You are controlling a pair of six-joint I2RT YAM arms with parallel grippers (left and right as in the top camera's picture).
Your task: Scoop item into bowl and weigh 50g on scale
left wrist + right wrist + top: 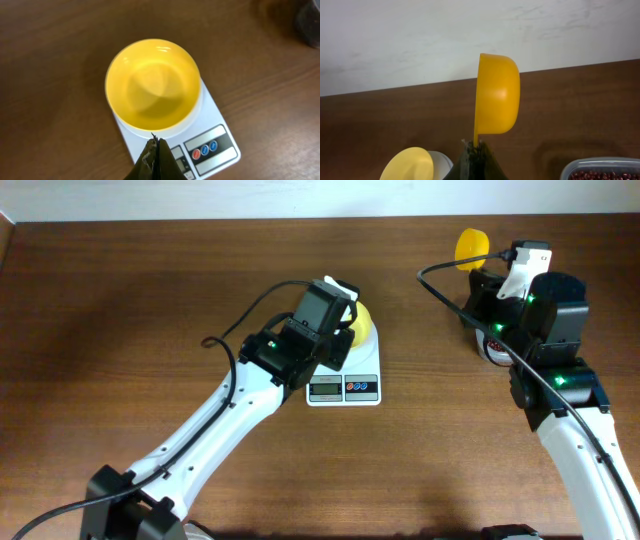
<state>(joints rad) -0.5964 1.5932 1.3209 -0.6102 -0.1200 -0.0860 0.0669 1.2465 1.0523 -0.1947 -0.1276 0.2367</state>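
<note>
In the lower right corner of the right wrist view, the beans (610, 175) lie as a dark red heap inside a clear tub (592, 161), which is cut by the frame edge. In the left wrist view the same dark heap is only a blur in the upper right corner. In the overhead view the right arm covers most of it.

The bowl (152, 90) stands on the scale (212, 145), well apart from the beans. It sits on the far part of the platform, and its rim hangs a little over the left edge. We see its whole yellow inside, smooth and shiny. The display and the red and blue buttons are in front of the bowl, toward the bottom of the frame. From above, the scale (345, 388) is near the middle of the brown table (120, 300), and the bowl (362, 320) is half hidden under the left arm.

The left gripper (156, 150) hangs over the left side of the scale. Its fingers are pressed together with nothing between them.

The right gripper (476, 150) is clamped on the handle of an orange-yellow scoop (497, 95). The scoop stands on its edge above the fingers, and its round back faces the right of the frame. We cannot see into its cup. Behind it is a white wall (420, 40). From above, the scoop (472, 246) is at the upper right, near the far table edge.
</note>
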